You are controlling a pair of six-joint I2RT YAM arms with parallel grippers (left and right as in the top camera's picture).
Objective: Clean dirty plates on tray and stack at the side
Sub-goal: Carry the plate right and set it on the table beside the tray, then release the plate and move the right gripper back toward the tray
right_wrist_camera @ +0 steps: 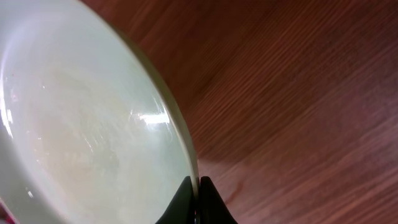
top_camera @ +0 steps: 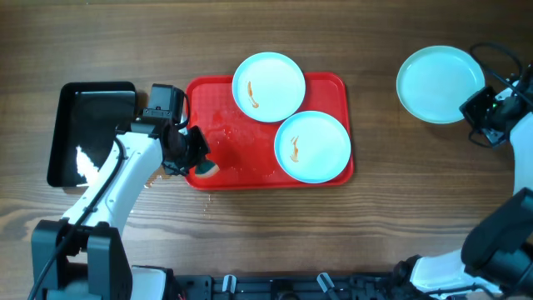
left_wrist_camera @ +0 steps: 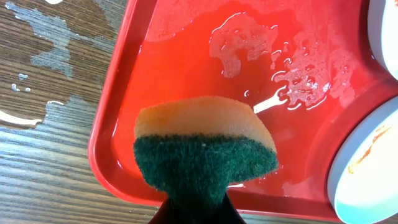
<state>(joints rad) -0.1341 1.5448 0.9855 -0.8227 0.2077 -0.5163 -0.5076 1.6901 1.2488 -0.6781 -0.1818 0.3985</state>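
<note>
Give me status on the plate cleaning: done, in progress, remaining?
Done: one plate is off the red tray at the table's right side, with no smears visible and its rim pinched by the right hand. In hand: the left hand holds a sponge over the wet tray's near-left corner. Left: the far plate and the near plate on the tray both carry orange smears and need wiping, then stacking with the first.

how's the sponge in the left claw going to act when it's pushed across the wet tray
The sponge probably squashes easily: its foam bulges above the pinching left claw. On the tray, pooled water should let it slide, though the green scrub face may drag.
</note>
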